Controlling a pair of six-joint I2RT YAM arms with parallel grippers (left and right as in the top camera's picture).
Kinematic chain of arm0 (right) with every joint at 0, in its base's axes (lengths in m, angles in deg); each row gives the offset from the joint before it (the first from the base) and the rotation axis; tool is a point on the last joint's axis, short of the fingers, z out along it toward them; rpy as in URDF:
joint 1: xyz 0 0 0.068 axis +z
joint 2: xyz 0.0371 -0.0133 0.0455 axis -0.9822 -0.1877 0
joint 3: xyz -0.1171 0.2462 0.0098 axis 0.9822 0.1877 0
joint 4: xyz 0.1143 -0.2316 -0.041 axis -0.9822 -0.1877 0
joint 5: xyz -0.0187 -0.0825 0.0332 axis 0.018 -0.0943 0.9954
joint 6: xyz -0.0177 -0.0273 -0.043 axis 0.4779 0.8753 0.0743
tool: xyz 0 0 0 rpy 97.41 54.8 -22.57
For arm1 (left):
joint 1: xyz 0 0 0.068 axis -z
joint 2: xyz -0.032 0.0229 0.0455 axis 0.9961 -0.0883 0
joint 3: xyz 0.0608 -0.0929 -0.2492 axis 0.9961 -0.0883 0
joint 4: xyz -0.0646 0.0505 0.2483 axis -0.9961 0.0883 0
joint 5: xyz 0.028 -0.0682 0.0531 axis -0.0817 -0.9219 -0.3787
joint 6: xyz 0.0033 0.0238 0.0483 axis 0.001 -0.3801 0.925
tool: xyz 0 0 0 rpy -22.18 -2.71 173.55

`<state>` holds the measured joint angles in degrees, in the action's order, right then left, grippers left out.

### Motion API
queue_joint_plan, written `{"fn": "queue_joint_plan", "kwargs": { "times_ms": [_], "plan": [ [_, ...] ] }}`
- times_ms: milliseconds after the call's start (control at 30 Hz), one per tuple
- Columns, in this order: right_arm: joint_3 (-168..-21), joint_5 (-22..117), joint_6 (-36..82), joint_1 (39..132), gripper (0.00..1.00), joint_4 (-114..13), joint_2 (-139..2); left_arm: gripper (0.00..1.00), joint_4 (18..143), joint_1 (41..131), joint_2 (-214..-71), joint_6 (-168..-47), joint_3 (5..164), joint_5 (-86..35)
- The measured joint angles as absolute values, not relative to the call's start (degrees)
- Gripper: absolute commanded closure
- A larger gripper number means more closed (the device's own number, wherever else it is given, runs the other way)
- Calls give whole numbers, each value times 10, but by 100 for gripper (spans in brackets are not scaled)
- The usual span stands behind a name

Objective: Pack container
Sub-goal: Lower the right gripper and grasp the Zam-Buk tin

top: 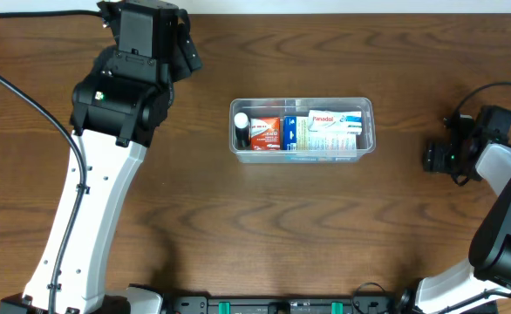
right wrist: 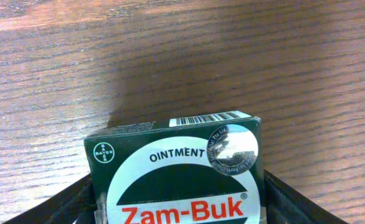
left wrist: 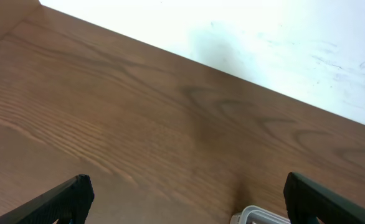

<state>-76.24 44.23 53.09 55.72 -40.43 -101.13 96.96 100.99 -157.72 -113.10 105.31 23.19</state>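
Wood surface (top: 395,52): dark brown grain; it carries the container.
Container (top: 301,101): clear plastic tub with rounded corners and a rim, at the middle of the surface. One corner shows at the bottom edge of the left wrist view (left wrist: 257,216).
Panadol box (top: 330,122): white and blue, with the red word "Panadol" legible; it fills the right half of the container.
Red box (top: 265,133): inside the container, left of the Panadol box; its lettering is too small to read.
Bottle (top: 241,128): dark with a white cap, at the container's left end, just beside the red box.
Left tool (top: 184,48): to the upper left of the container and well apart from it. In its own camera (left wrist: 187,186) the fingers are spread wide with nothing between them.
Right tool (top: 437,157): well apart from the container, off its right end. In its own camera (right wrist: 177,199) the fingers lie against both sides of the Zam-Buk box.
Zam-Buk box (right wrist: 173,162): dark green carton held outside the container. It is printed "OINTMENT" in dark letters and "Zam-Buk" in red on a white oval. A Bayer cross logo sits at one corner and a barcode along the far edge. The writing on its round silver seal sticker is not legible.
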Motion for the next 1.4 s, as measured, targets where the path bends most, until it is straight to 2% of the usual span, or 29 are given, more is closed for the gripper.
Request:
{"fn": "queue_joint_plan", "kwargs": {
  "times_ms": [100,233,300,1400],
  "plan": [
    [-762,440,532,560,26,-404,-1012,2,970,1010,-1577,-1131,1053,232],
    [-762,446,533,569,16,-404,-1012,2,970,1010,-1577,-1131,1053,232],
    [-762,454,533,573,16,-404,-1012,2,970,1010,-1577,-1131,1053,232],
    [-744,449,539,577,32,-385,-1005,2,970,1010,-1577,-1131,1053,232]
  ]
}}
